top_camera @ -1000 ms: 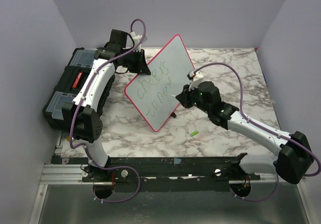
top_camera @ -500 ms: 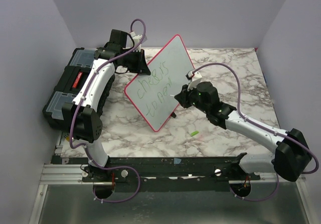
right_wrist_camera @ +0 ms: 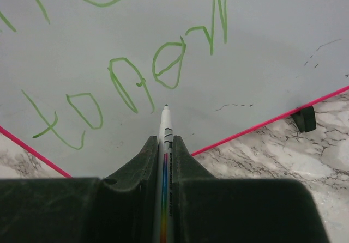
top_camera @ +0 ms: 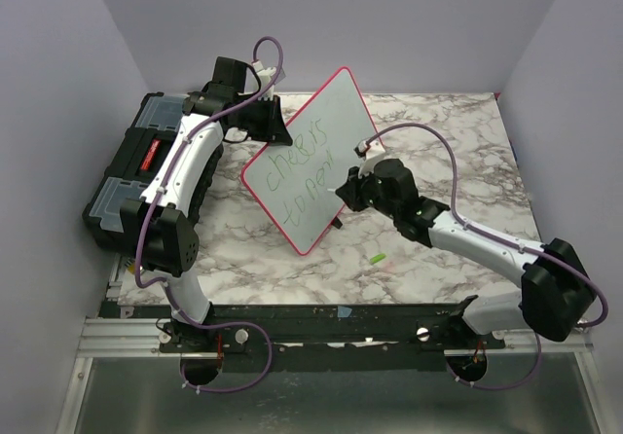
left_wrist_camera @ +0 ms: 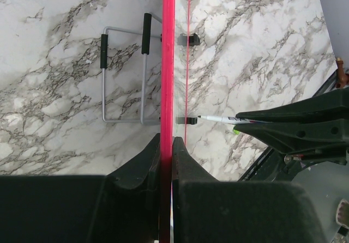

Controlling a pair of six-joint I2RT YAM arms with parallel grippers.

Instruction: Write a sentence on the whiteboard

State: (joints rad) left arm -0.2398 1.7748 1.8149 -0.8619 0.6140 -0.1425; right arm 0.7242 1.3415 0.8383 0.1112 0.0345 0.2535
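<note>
The whiteboard (top_camera: 326, 127) stands tilted over the marble table, its face towards the right arm. My left gripper (top_camera: 279, 126) is shut on its upper left rim, which shows edge-on as a red strip (left_wrist_camera: 168, 63) between the fingers (left_wrist_camera: 144, 164). The sentence (top_camera: 300, 166) is in green, two lines reading "cheers" and "to new" (right_wrist_camera: 136, 79). My right gripper (top_camera: 343, 189) is shut on a white marker (right_wrist_camera: 165, 120). Its tip is at the board's face just under "new". The marker also shows in the left wrist view (left_wrist_camera: 218, 118).
A black toolbox (top_camera: 131, 176) lies at the left edge under the left arm. A green marker cap (top_camera: 376, 258) lies on the marble in front of the board. A wire stand (left_wrist_camera: 122, 74) lies behind the board. Purple walls close in three sides.
My right gripper has moved down a little with the marker. The left arm and the board have not moved.
</note>
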